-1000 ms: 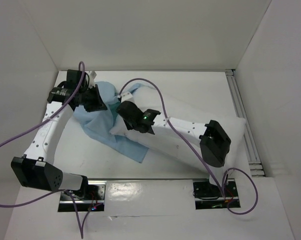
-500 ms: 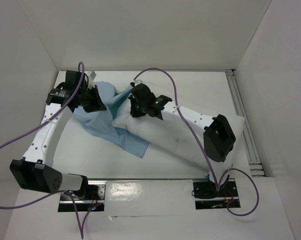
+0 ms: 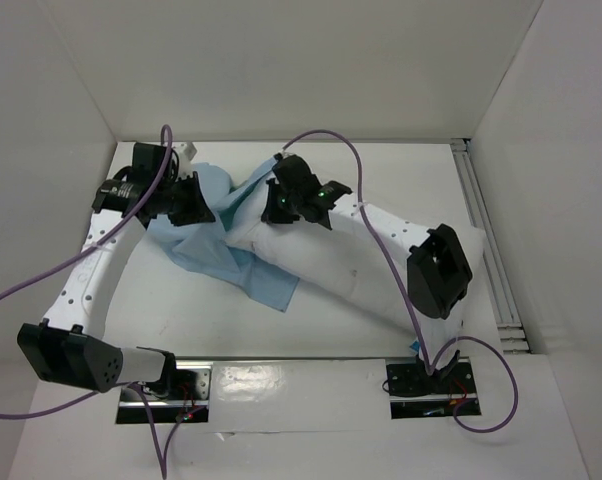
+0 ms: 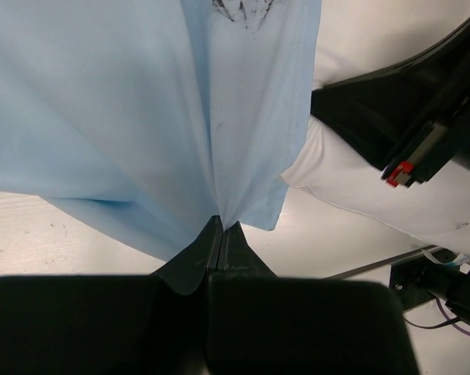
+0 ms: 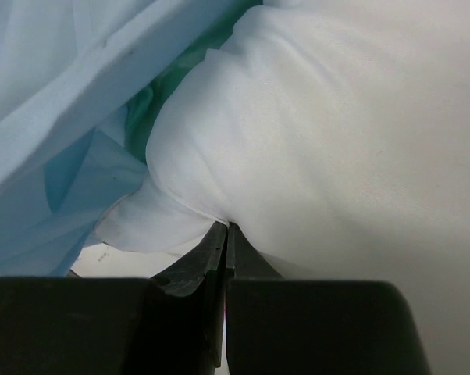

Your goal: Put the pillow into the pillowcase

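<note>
The white pillow (image 3: 371, 270) lies diagonally across the table, from the middle to the right edge. The light blue pillowcase (image 3: 216, 255) is crumpled at the left, partly under the pillow's left end. My left gripper (image 3: 197, 205) is shut on a fold of the pillowcase (image 4: 157, 109) and holds it up. My right gripper (image 3: 279, 203) is shut on the seam at the pillow's left end (image 5: 329, 133), next to the pillowcase's green inner face (image 5: 153, 98). The pillow's label is not visible.
White walls enclose the table (image 3: 381, 160) at the back and on both sides. A metal rail (image 3: 486, 240) runs along the right edge. Purple cables (image 3: 331, 140) loop over both arms. The arm bases (image 3: 421, 385) sit at the near edge.
My right gripper has moved up and toward the back, dragging the pillow's left end with it. My left gripper has stayed almost still, holding the pillowcase.
</note>
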